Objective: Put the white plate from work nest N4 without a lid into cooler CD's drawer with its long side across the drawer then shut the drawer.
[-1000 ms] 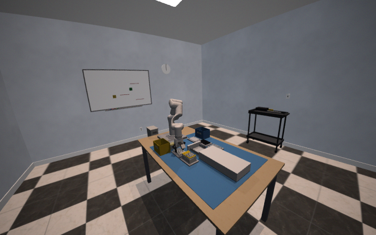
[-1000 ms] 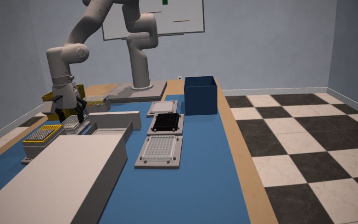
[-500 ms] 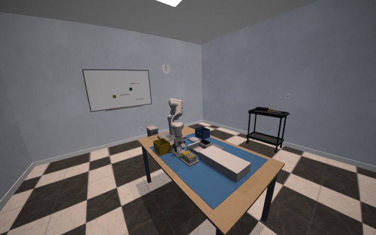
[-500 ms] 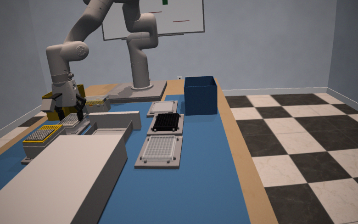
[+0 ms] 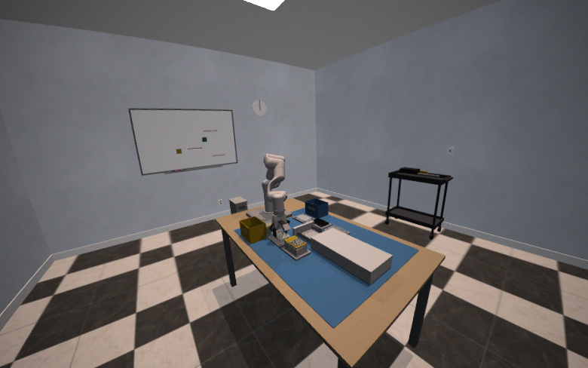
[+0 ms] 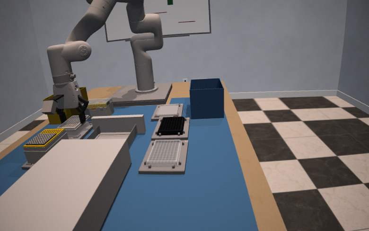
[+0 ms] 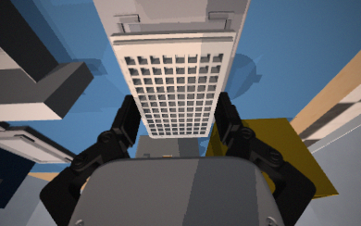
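Note:
My gripper [image 5: 280, 233] [image 6: 72, 120] [image 7: 177, 103] is shut on the white plate [image 6: 71, 122] [image 7: 173, 88], with one finger on each long side. The plate is level, right way up and without a lid, a little above nest N4 [image 6: 83, 132] [image 7: 171, 11]. The cooler CD [image 5: 350, 249] [image 6: 65, 174] is a long white housing on the mat. Its drawer [image 5: 303, 228] [image 6: 118, 123] stands open toward the arm's base. No plate shows in the visible part of the drawer; the near part is hidden behind the housing. CD's lamp and most of the bar handle cannot be made out.
A yellow tip rack [image 5: 295, 243] [image 6: 44, 138] stands beside N4. A yellow bin [image 5: 252, 230] [image 7: 280, 150] and a lidded tip box [image 6: 100, 108] stand behind. Right of the drawer are a white plate [image 6: 167, 110], a black plate [image 6: 171, 125], a clear-covered plate [image 6: 164, 152] and a blue bin [image 6: 206, 102].

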Controlling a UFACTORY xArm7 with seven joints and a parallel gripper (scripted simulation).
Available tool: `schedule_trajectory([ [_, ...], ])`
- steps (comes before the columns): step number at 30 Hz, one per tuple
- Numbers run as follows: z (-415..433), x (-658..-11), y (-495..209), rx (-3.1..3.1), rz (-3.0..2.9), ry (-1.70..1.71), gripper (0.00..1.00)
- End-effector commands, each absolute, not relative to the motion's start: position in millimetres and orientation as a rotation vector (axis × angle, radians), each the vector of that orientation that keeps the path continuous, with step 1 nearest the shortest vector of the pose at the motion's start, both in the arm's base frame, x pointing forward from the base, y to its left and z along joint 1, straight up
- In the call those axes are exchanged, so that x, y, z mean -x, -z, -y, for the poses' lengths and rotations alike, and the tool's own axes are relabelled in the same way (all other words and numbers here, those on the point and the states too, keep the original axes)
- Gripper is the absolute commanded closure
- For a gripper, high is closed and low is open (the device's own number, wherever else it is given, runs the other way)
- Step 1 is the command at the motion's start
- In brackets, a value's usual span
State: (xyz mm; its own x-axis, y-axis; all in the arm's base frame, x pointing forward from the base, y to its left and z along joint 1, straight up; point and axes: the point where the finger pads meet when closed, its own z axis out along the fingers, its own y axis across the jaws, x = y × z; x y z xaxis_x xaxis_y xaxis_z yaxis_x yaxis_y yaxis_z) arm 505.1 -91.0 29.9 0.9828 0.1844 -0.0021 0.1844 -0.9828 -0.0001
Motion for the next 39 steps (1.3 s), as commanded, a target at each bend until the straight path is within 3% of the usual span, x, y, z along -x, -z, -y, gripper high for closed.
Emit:
schedule_trajectory([
  [1,91,-507,-39,-3.127,-0.29,-0.005,1.0],
  [39,91,-507,-96,-3.127,-0.29,-0.005,1.0],
])
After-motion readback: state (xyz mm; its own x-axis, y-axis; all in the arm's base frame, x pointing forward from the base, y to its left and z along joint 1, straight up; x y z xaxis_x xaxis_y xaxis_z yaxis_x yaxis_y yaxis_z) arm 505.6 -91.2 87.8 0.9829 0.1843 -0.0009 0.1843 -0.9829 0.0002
